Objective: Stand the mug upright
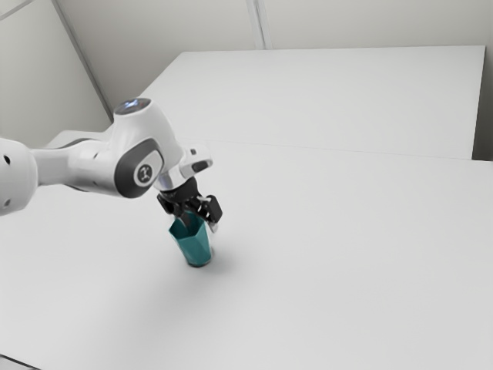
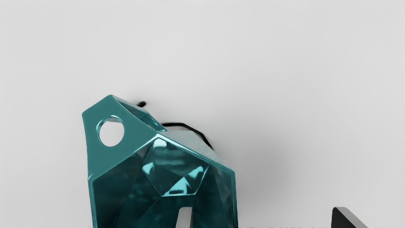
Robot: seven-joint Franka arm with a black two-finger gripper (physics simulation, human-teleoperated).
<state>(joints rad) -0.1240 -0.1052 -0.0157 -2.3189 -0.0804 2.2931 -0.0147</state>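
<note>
White robot arm reaching in from the exterior view's left over a pale table. Teal faceted mug is on the table, left of ctr. in that view, mouth up, dark base down, i.e. approx. as the task wants. It looks to lean a bit to the exterior view's left; can't tell if that's real tilt or just the cam. angle.

Black gripper is wide open at the mouth, w/ nothing held: one finger at the mug's opening, the other well outside the wall, on the side away from the holed handle. Can't tell if either touches.

Could be lining up on the wall or having just let go; both fit. Either way, my judgement: go slow, w/o sideways swing, b/c the finger at the opening could hook the rim & tip the mug. Mind the handle too. What counts is the base sitting flat, so check that ASAP.
</note>
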